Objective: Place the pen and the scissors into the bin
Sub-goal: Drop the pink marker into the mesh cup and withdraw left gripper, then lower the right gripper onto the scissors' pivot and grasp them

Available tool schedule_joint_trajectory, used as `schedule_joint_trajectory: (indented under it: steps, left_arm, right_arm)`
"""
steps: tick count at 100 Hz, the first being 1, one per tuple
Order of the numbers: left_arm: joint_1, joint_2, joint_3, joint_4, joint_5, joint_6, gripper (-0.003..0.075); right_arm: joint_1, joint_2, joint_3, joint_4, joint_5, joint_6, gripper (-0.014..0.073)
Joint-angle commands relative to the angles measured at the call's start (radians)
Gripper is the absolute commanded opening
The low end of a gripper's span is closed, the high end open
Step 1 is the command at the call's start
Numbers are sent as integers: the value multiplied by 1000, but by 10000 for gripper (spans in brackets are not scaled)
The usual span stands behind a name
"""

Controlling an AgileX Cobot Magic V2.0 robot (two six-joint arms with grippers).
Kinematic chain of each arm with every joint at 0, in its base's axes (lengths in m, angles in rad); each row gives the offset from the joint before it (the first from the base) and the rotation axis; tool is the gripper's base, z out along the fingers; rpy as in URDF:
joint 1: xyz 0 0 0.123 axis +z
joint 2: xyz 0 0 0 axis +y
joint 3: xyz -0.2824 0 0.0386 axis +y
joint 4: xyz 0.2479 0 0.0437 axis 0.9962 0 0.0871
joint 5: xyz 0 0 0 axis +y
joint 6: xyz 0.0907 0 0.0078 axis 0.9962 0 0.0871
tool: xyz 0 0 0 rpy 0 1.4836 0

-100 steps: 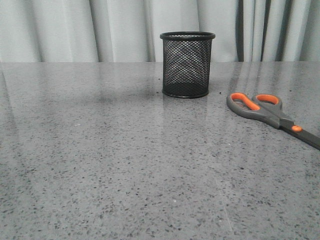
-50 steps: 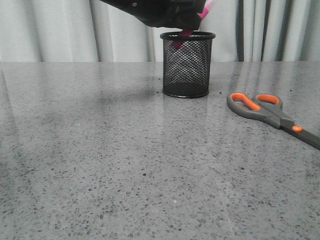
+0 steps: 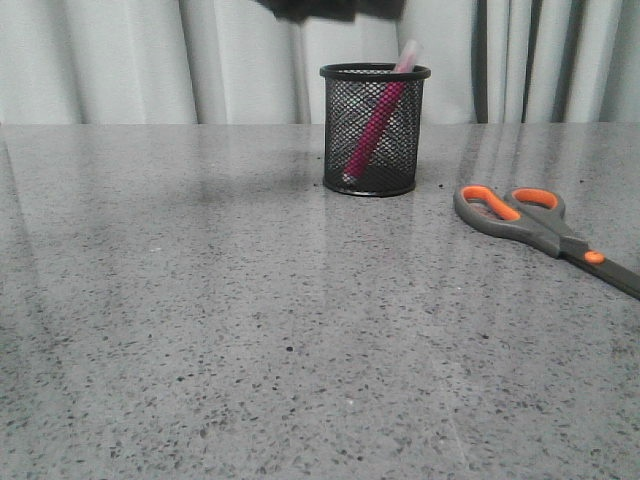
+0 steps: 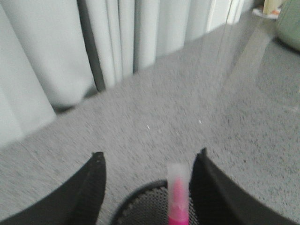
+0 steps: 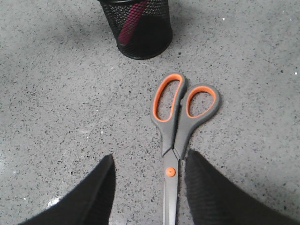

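Grey speckled worktop (image 3: pixel 250 330): pink pen (image 3: pixel 375 125) leans inside black mesh bin (image 3: pixel 374 130) near far edge, beneath spread-open left claw (image 4: pixel 147 161); orange-lined grey scissors (image 5: pixel 177 140) lie closed between spread-open right claw (image 5: pixel 150 164) fingers.

Left claw (image 4: pixel 147 187) hung high at the upper edge of the front view, its fingers (image 4: pixel 89 187) spread wide and holding nothing. Right claw (image 5: pixel 147 187) hovered low above the tabletop (image 5: pixel 56 117), fingers likewise parted and empty.

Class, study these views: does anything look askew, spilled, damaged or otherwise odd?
Nothing is spilled or broken. The pen leans diagonally inside the bin, its clear cap poking above the rim. The scissors lie closed on the table.
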Motion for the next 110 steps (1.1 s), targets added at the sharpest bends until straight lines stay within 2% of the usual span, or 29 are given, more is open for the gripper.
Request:
schedule_joint_trajectory:
  steps: [1, 9, 16, 41, 55, 80, 110]
  left_arm:
    - [27, -124, -32, 18, 38, -3, 272]
    - [50, -190, -32, 99, 40, -44, 136]
    - [70, -244, -32, 198, 61, -107, -20]
    - [150, -399, -30, 636, 194, -514, -20]
    - [192, -484, 34, 786, 214, -650, -20]
    - [292, -722, 351, 792, 61, -671, -20]
    - [475, -1029, 676, 700, -7, -671, -19]
  right_arm:
    - [-8, 1, -36, 22, -41, -10, 309]
    - [-8, 1, -36, 22, -43, -10, 309]
    - [-8, 1, -36, 22, -43, -10, 309]
    - [-8, 1, -36, 74, -41, -10, 309]
    - [-8, 1, -36, 93, -41, -10, 309]
    - [-8, 1, -36, 93, -48, -10, 309]
    - [-8, 58, -36, 64, -30, -44, 309]
